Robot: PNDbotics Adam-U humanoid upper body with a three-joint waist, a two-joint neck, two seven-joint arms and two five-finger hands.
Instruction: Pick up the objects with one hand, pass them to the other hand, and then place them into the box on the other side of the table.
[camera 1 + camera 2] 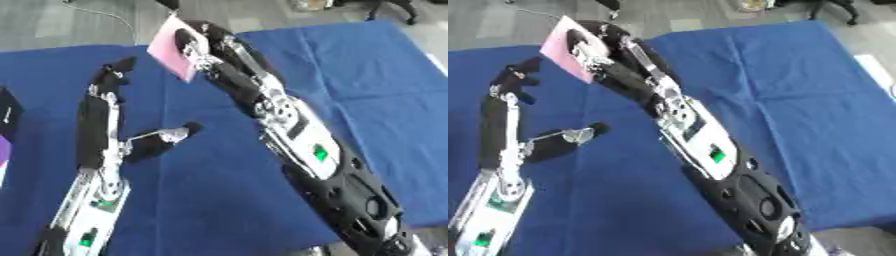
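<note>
A pink object (169,47) is held tilted above the far part of the blue table, and my right hand (199,44) is shut on its right edge. The right arm stretches diagonally from the lower right corner up to it. My left hand (94,125) lies open just left of and below the pink object, with its fingers (112,77) pointing up toward the object and its thumb (171,134) spread out to the right. A short gap shows between the left fingertips and the pink object. In the right eye view the pink object (564,47) shows the same tilt.
A blue cloth (367,85) covers the table. At the left edge stands a dark box-like thing (5,112), with a bit of purple (3,150) below it. Grey floor lies beyond the table's far edge.
</note>
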